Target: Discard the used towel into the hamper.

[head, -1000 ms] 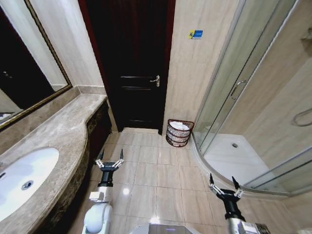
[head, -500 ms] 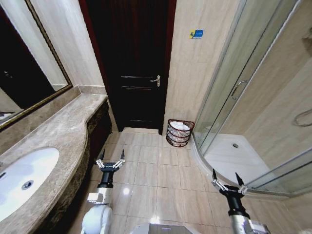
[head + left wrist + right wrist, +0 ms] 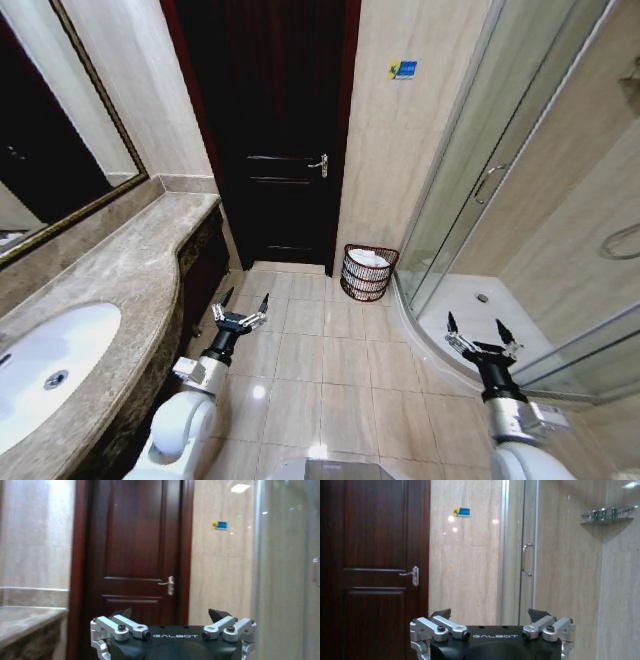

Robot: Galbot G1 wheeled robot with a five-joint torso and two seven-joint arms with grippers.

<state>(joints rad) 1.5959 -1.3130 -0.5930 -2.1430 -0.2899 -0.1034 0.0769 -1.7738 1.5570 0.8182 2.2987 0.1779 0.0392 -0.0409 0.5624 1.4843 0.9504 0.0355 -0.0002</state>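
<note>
The hamper (image 3: pixel 367 274), a small round dark open-weave basket, stands on the floor in the corner between the door and the shower glass. A white towel (image 3: pixel 368 259) lies inside it at the rim. My left gripper (image 3: pixel 243 308) hangs open and holds nothing, above the floor tiles beside the vanity and well short of the hamper. Just as open and bare, my right gripper (image 3: pixel 482 335) hovers near the shower's curved threshold. In the wrist views the left gripper (image 3: pixel 172 614) points at the door, and the right gripper (image 3: pixel 490 613) at the wall beside the shower.
A dark wooden door (image 3: pixel 270 130) is shut straight ahead. A marble vanity (image 3: pixel 130 270) with a white sink (image 3: pixel 45 365) runs along the left. The glass shower enclosure (image 3: pixel 500 200) and its raised tray (image 3: pixel 470 320) take up the right. Beige floor tiles (image 3: pixel 320 360) lie between.
Both arms have reached forward and up. The left gripper has moved toward the door; the right gripper has moved up and right toward the shower threshold. Both stay open.
</note>
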